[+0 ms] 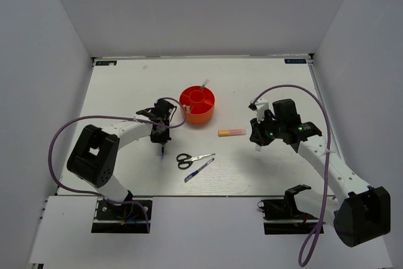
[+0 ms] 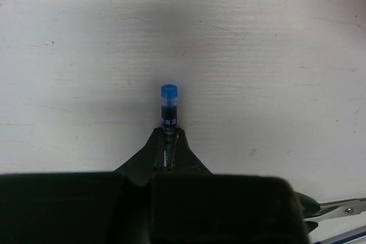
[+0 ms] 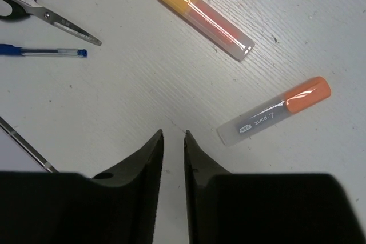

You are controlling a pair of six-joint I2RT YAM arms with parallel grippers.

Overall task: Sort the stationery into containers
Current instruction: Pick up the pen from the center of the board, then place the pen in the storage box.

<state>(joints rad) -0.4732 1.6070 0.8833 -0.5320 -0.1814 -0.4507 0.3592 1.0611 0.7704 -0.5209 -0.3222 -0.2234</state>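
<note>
My left gripper (image 1: 162, 138) is shut on a slim blue-capped pen (image 2: 168, 102) and holds it flat on the table, left of the round orange organiser (image 1: 196, 104). A slim item stands in the organiser. The black-handled scissors (image 1: 189, 159) and another blue pen (image 1: 199, 170) lie in front of the organiser. The orange-yellow marker (image 1: 231, 132) lies to its right. My right gripper (image 3: 173, 136) is slightly open and empty, just short of the marker (image 3: 203, 16) and the white-orange tube (image 3: 274, 111). No eraser is in view.
The scissors' blades (image 2: 337, 208) show at the lower right of the left wrist view. The scissors (image 3: 34, 7) and the blue pen (image 3: 43, 51) lie at the upper left of the right wrist view. White walls enclose the table on three sides.
</note>
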